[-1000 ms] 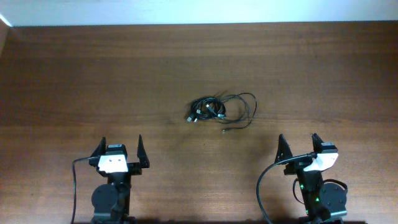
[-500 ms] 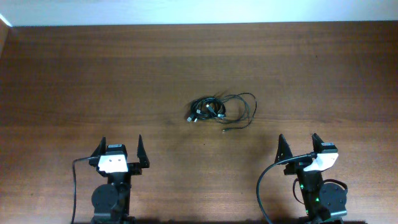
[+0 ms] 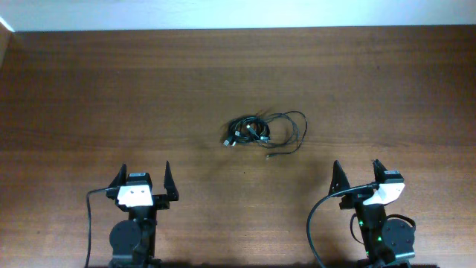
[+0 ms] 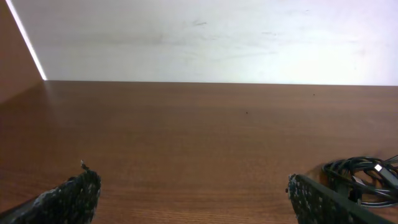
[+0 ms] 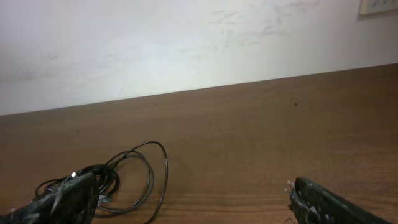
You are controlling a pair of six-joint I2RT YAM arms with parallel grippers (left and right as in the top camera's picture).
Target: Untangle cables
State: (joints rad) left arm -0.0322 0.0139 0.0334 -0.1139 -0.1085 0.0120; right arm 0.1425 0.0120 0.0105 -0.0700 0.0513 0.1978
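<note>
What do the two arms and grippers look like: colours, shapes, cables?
The left arm and right arm are black with a white wrist block. The left gripper and right gripper have pointed black fingers with rough speckled pads. A thick black cable runs beside each.

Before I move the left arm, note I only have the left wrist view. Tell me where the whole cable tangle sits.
Observer: Overhead, the cables lie in one tangle in the middle of the table, ahead of and between both arms, touching neither.
Operator: Report the right gripper.
Observer: The right gripper is open and empty, well short of the tangle.
Operator: Describe the tangle's far side.
Observer: A wide loose loop sticks out on its right; the dense knot is on the left.
</note>
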